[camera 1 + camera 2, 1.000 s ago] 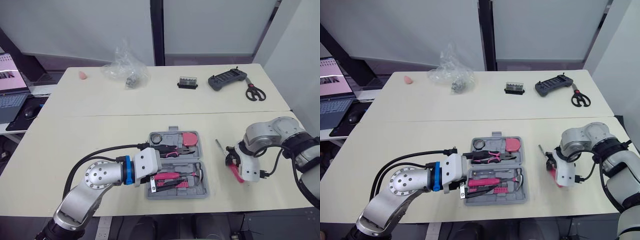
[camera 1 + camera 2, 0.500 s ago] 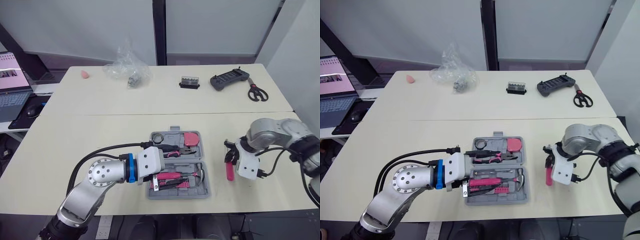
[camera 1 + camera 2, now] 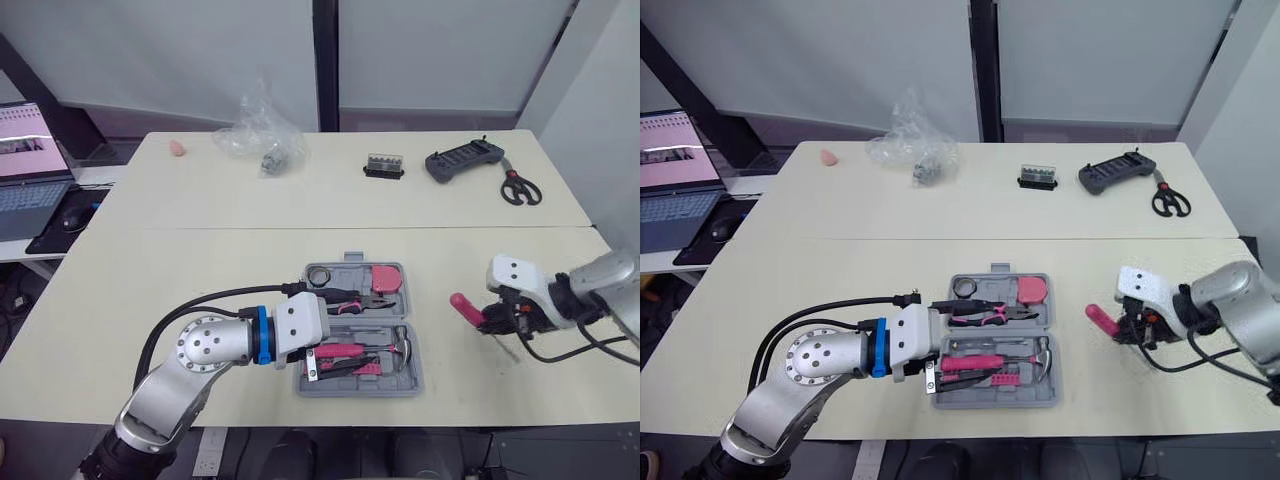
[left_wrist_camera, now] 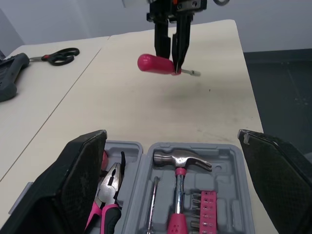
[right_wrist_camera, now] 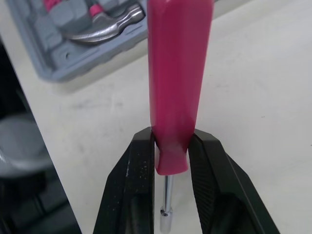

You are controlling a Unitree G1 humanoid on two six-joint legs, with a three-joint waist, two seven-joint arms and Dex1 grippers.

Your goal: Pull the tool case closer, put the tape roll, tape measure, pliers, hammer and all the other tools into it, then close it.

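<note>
A cream near table joins a far table of the same colour. Behind them, pale wall panels are divided by a dark post. At far left, a lower desk carries a laptop

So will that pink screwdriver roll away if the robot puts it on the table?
Probably a bit: the screwdriver has a round, smooth-looking handle, so it could roll on the flat table. It seems stiff, jutting out straight though the jaws of the right gripper pinch only the handle's end. Its glossy plastic might slip.
</note>
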